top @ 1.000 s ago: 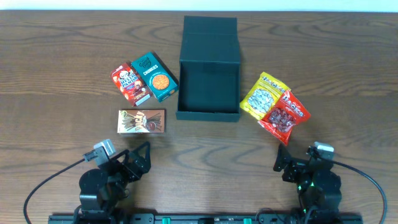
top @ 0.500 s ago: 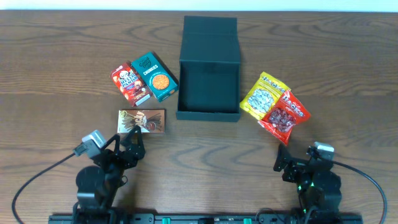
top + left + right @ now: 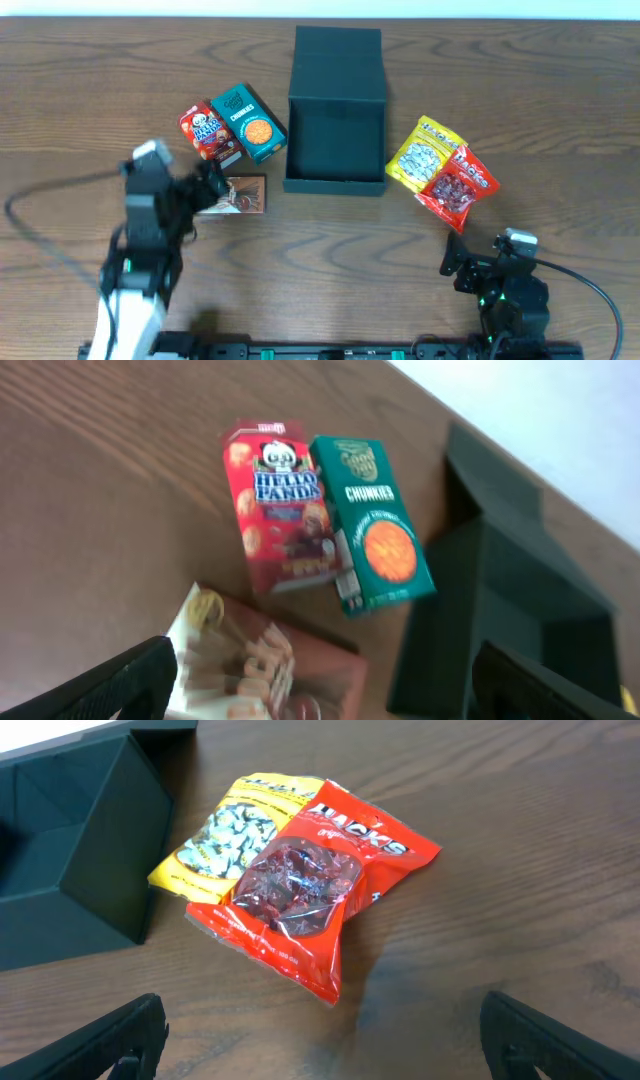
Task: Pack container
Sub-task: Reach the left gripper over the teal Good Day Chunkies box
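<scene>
Two grippers in view, both with jaws wide apart. Left gripper [image 3: 210, 186] out over the left half of the table [image 3: 80, 90], at the left end of a brown box [image 3: 242, 195]. From the left wrist, dark fingers [image 3: 125, 682] at either lower corner, with that box's blurred end between them. Not touching it.

Right gripper [image 3: 456, 266] low by the near edge, just nearer than the red bag. From its own wrist, fingertips [image 3: 110, 1038] at the bottom corners, wood between.

Mid-table, towards the far edge: the container [image 3: 336, 100], dark teal, open, lid flap laid back on the far side, interior in shadow. Just left of it, a teal Chunkies box [image 3: 250, 123], flat and tilted, side by side with and touching a red Hello Panda box [image 3: 207, 133]. Brown box just nearer than those two.

Just right of the container, a yellow bag [image 3: 420, 150], partly covered by a red bag [image 3: 458, 186] lying across its near right part.
</scene>
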